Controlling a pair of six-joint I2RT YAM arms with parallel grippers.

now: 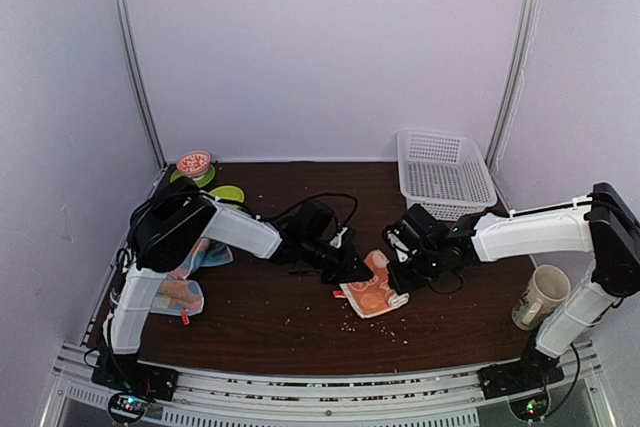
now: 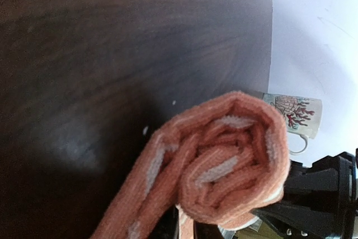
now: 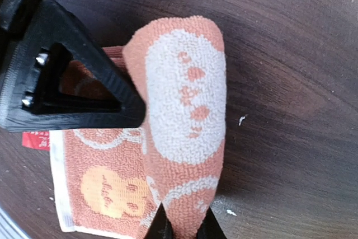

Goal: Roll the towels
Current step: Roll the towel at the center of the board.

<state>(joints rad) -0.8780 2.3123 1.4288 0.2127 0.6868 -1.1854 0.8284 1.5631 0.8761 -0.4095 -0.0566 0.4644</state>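
- Dark wooden bench (image 1: 270, 322), with an orange towel (image 1: 370, 295) half rolled at mid-bench.
- Left pincer (image 1: 348, 267) grips its rolled end.
- Right pincer (image 3: 184, 226) is narrow, pinching the towel's folded edge.

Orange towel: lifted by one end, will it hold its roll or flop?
Likely floppy: the orange towel is soft terry, its unrolled part lying limp on the table. The coil looks loose, so it probably unwinds if released. Pile should resist slipping.
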